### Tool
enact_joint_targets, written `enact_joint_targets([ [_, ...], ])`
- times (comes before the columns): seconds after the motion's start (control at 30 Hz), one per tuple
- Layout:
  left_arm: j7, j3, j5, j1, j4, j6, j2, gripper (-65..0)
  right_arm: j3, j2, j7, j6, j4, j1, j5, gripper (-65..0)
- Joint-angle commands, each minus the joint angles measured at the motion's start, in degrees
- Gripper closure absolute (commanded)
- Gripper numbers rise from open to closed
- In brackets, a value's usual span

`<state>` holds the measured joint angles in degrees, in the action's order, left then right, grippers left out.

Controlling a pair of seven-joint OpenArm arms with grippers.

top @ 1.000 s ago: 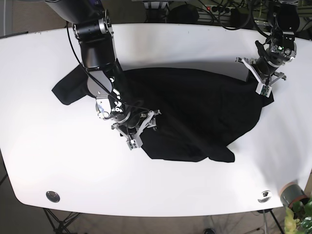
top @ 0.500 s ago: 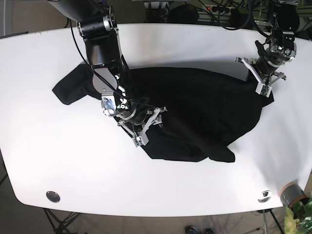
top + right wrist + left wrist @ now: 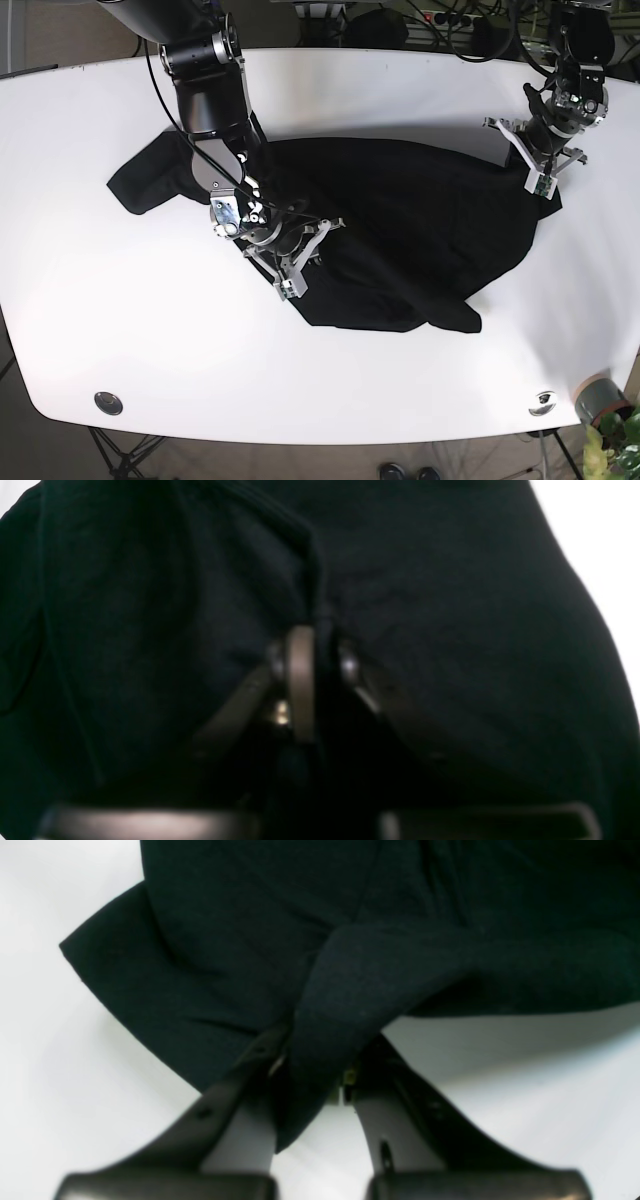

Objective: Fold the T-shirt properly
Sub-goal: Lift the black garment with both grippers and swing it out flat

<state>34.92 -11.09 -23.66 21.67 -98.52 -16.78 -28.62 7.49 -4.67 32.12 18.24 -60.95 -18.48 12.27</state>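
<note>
1. Crumpled black cotton T-shirt spread unevenly across white bench, sleeve trailing out beyond the right tool; not yet folded.
2. Left tool clenched on a pinched ridge of cloth at the shirt's edge, bare bench just beneath; probably anchoring that corner.
3. Right tool clamped on a raised seam amid the fabric, seemingly ready to drag it flat.

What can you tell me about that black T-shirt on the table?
The black T-shirt is soft, matte knit fabric, lying crumpled and only partly spread on the white table. One sleeve pokes out at base-view left. The right gripper pinches a ridge of cloth in its middle; the left gripper clamps its edge at the far side.
</note>
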Motion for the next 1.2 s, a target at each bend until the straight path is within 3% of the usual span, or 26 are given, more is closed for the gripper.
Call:
enact_joint_targets([
  [0.0, -1.0, -0.5, -0.3, -1.0, -1.0, 0.1, -0.9, 0.0, -0.1, -0.3, -1.0, 0.53, -1.0, -1.5, 0.8, -2.4],
  [0.3, -1.0, -0.6, -0.3, -1.8, -1.0, 0.1, -0.9, 0.0, -0.3, 0.0, -0.6, 0.44, -9.1, 1.4, 0.9, -1.9],
  [0.63, -0.8, -0.4, -0.3, -5.3, -4.6, 0.1, -1.2, 0.0, -8.1, 0.5, 9.1, 0.44, -24.2, 0.4, 0.3, -1.9],
  [0.93, 11.5, 0.3, -0.3, -21.0, -4.8, 0.1, -0.8, 0.0, -8.1, 8.5, 10.7, 0.71, -25.5, -7.5, 0.8, -1.9],
  [1.17, 14.1, 9.8, -0.3, -36.8, 0.1, 0.1, -0.9, 0.0, -8.1, 12.8, 10.7, 0.79, -20.9, -18.5, 0.8, -1.9],
])
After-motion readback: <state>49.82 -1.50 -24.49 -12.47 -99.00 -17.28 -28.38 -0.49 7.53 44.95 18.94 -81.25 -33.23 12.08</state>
